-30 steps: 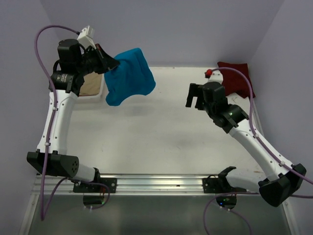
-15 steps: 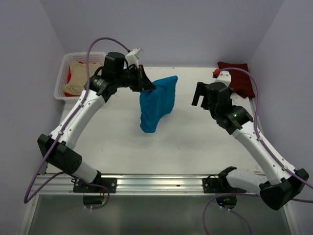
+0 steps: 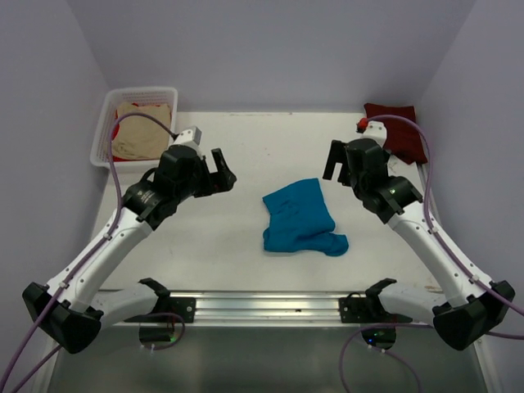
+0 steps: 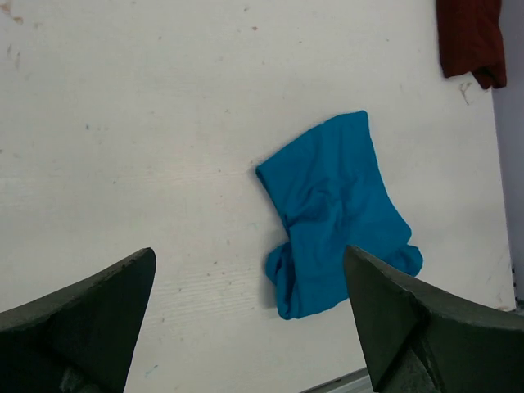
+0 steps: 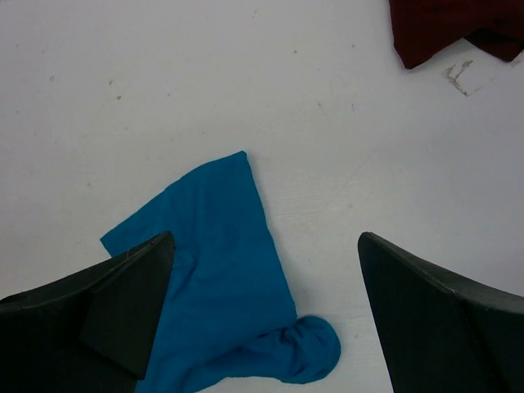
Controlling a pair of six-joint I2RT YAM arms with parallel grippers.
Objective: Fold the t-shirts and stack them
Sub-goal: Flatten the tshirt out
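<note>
A teal-blue t-shirt (image 3: 299, 217) lies crumpled on the white table, a little right of the middle; it also shows in the left wrist view (image 4: 336, 205) and the right wrist view (image 5: 217, 286). My left gripper (image 3: 218, 170) hangs open to its left, above the table, with nothing between its fingers (image 4: 248, 254). My right gripper (image 3: 334, 160) is open above the shirt's far right side, also holding nothing (image 5: 266, 237). A dark maroon t-shirt (image 3: 401, 131) lies folded in the far right corner (image 4: 471, 37) (image 5: 450, 24).
A white lattice basket (image 3: 105, 115) stands at the far left corner with a beige shirt (image 3: 143, 131) and a bit of red cloth in it. Lilac walls close the table at the back and both sides. A metal rail (image 3: 262, 304) runs along the near edge.
My left gripper carried the teal t-shirt from the basket to the middle and let go. The shirt now lies on the table and the left arm has drawn back left. The right arm barely moved.
</note>
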